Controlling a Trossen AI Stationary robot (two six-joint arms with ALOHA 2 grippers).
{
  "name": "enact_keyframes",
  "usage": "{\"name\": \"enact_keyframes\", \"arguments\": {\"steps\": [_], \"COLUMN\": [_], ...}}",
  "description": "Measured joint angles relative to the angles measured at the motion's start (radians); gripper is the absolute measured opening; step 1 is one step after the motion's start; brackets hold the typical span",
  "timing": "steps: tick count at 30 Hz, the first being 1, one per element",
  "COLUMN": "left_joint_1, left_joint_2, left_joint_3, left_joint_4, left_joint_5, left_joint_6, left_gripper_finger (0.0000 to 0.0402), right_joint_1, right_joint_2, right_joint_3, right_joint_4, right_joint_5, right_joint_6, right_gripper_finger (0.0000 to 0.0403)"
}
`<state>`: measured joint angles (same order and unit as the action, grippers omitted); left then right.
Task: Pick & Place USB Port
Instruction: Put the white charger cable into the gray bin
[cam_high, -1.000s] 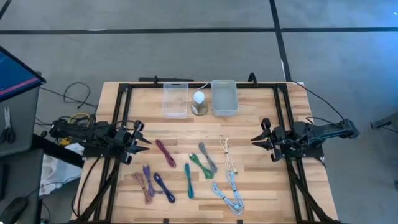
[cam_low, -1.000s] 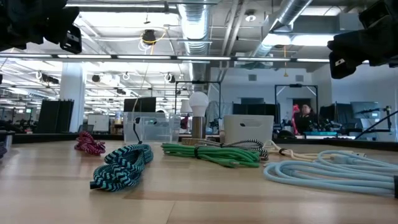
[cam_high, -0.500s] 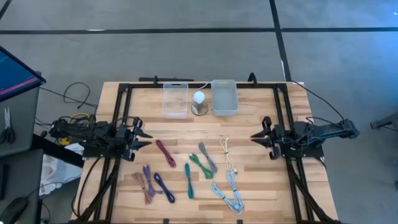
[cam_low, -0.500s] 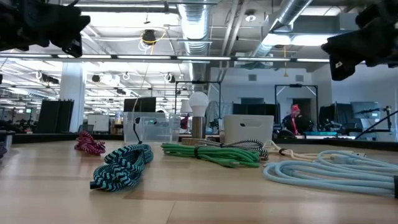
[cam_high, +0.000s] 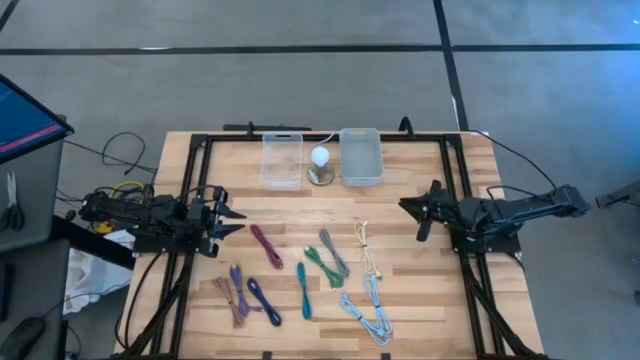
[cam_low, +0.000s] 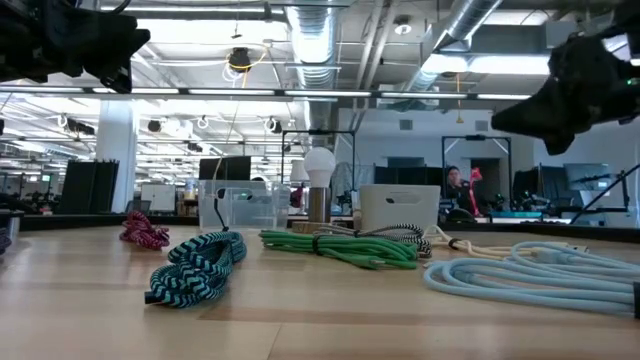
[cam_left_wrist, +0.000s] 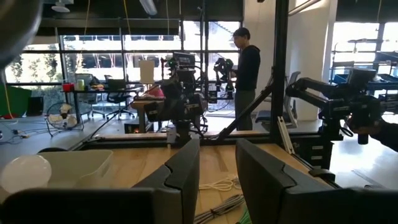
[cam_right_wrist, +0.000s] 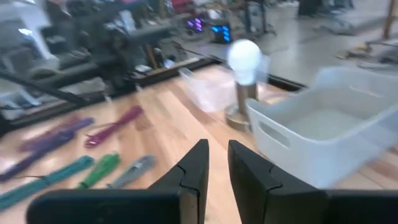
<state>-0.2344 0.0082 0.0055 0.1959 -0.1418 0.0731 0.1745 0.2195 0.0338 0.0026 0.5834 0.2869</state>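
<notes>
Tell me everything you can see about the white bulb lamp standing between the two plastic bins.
The lamp is a round white bulb on a short metallic stem with a flat round metal base. It stands upright on the wooden table near the far edge, between the clear bin and the frosted bin. The bulb does not look lit. Neither gripper is near it, and a thin white cord runs from it toward the far edge.

A light wooden table (cam_high: 420, 290) carries coiled cables: a magenta cable (cam_high: 266, 245), a purple cable (cam_high: 238, 282), a dark blue cable (cam_high: 264, 300), a teal-and-black braided cable (cam_low: 198, 264), a green cable (cam_high: 323, 266), a grey cable (cam_high: 334, 251), a cream cable (cam_high: 368, 249) and a pale blue cable (cam_high: 370, 311). Far off stand a clear bin (cam_high: 282, 160), a frosted white bin (cam_high: 360, 157) and a white bulb (cam_high: 320, 157)
</notes>
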Motion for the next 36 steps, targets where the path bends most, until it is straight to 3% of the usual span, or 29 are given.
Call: {"name": "enact_keyframes", "arguments": {"steps": [4, 8, 16, 20, 30, 33, 36], "left_joint_1": [0.0, 0.0, 0.0, 0.0, 0.0, 0.0, 0.0], "left_joint_2": [0.0, 0.0, 0.0, 0.0, 0.0, 0.0, 0.0], "left_joint_3": [0.0, 0.0, 0.0, 0.0, 0.0, 0.0, 0.0], "left_joint_4": [0.0, 0.0, 0.0, 0.0, 0.0, 0.0, 0.0], "left_joint_5": [0.0, 0.0, 0.0, 0.0, 0.0, 0.0, 0.0], "left_joint_6": [0.0, 0.0, 0.0, 0.0, 0.0, 0.0, 0.0], "left_gripper_finger": [0.0104, 0.0104, 0.0104, 0.0104, 0.0104, 0.0104, 0.0104], "right_joint_1": [0.0, 0.0, 0.0, -0.004, -0.082, -0.106, -0.131], "right_joint_2": [0.089, 0.202, 0.478, 0.624, 0.849, 0.878, 0.893], "right_joint_3": [0.047, 0.101, 0.174, 0.225, 0.352, 0.378, 0.388], "right_joint_4": [0.002, 0.002, 0.004, 0.005, 0.036, 0.038, 0.04], "right_joint_5": [0.027, -0.02, -0.029, 0.026, 0.039, -0.062, -0.342], "right_joint_6": [0.002, -0.005, 0.104, 0.157, 0.0, -0.031, -0.147], "right_gripper_finger": [0.003, 0.0012, 0.0012, 0.0012, 0.001, 0.0007, 0.0002]}}
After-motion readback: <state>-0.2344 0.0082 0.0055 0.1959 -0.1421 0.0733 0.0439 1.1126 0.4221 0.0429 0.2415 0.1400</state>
